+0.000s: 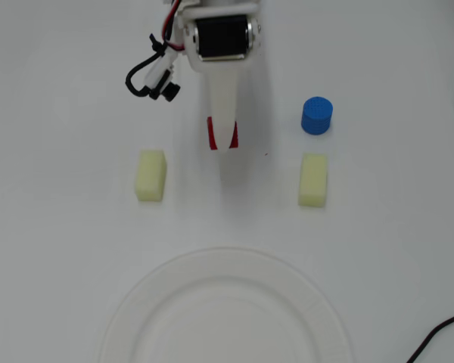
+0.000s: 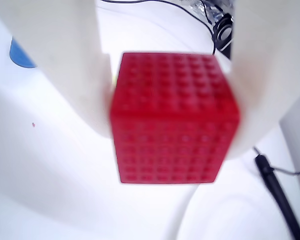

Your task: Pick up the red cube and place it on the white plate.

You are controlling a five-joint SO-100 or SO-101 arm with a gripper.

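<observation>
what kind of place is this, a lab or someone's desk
Probably a hobby or lab robot test bench: a plain white table with a red cube, blue cylinder, white plate and loose cables.

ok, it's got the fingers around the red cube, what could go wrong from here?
1. In the wrist view the red cube sits between the fingers and looks blurred; a loose or off-centre hold could let it slip on the lift.
2. The way to the white plate in the overhead view runs between two yellow blocks; a low or swinging carry could clip one.
</observation>
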